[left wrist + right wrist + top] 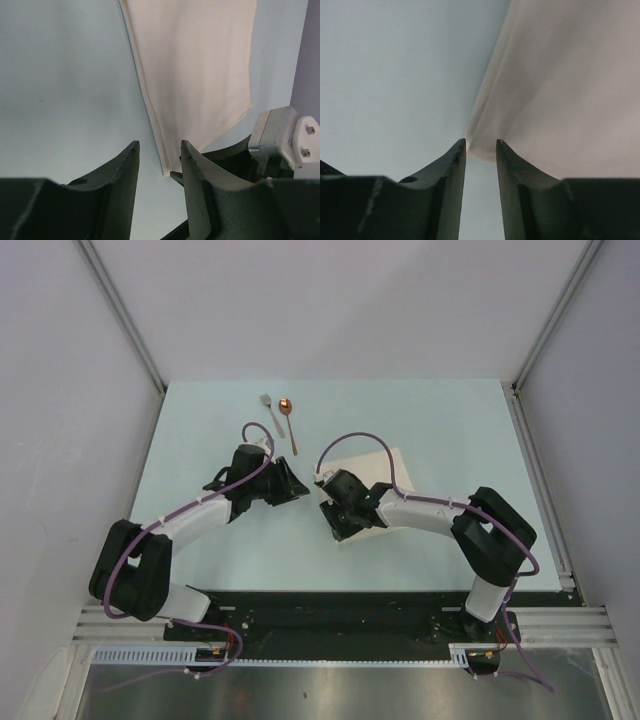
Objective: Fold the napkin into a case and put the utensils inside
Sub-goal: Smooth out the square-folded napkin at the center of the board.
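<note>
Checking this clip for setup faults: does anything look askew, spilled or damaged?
Nothing spilled or damaged. The napkin lies at a slant to the table's edges, largely hidden under the right arm; the fork and spoon lie neatly beyond it.

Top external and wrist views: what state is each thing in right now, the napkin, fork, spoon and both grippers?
napkin: flat on the table, layered along one edge.
fork: lying on the table beyond the napkin, not in it.
spoon: lying beside the fork, not in the napkin.
left gripper: open, holding nothing, napkin corner just ahead.
right gripper: narrowly open, napkin corner at the mouth of its jaws.
</note>
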Robot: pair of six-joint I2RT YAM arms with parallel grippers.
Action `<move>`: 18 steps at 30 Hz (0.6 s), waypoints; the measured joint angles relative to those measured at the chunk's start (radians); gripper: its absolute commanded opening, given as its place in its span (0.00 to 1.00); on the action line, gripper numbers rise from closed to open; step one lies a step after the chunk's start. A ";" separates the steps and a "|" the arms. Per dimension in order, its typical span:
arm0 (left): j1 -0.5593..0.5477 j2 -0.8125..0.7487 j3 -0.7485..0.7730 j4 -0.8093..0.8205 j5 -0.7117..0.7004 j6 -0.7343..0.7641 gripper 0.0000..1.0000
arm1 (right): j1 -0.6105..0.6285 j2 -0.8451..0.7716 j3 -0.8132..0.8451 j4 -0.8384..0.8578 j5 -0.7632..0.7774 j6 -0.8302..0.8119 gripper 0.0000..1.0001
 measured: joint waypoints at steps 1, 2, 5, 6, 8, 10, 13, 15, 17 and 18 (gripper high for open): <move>0.000 0.000 0.000 0.000 0.000 0.000 0.43 | 0.005 0.003 0.000 0.000 0.000 -0.001 0.37; 0.000 0.000 0.000 0.000 0.000 0.000 0.43 | 0.007 0.005 0.000 0.000 -0.001 -0.001 0.38; 0.001 0.000 0.000 0.000 0.000 0.000 0.44 | 0.017 0.012 0.000 0.000 0.000 -0.001 0.34; 0.002 0.000 0.000 0.000 0.000 0.000 0.44 | 0.019 0.014 0.000 0.000 0.000 -0.001 0.31; 0.003 0.000 0.000 0.000 0.000 0.000 0.44 | 0.022 0.017 0.000 0.001 0.002 -0.001 0.22; 0.004 0.000 -0.005 0.003 0.000 0.000 0.44 | 0.023 0.018 0.000 0.000 0.006 0.000 0.19; 0.005 0.000 -0.012 0.003 0.001 0.000 0.44 | 0.027 0.018 0.000 -0.001 0.012 0.006 0.10; 0.005 0.000 -0.015 0.003 0.002 0.000 0.44 | 0.029 0.018 0.000 -0.002 0.019 0.006 0.04; 0.005 0.000 -0.015 0.003 0.002 0.000 0.44 | 0.030 0.018 0.002 -0.007 0.024 0.008 0.03; 0.005 0.000 -0.015 0.003 0.002 0.000 0.44 | 0.030 0.018 0.003 -0.008 0.026 0.007 0.03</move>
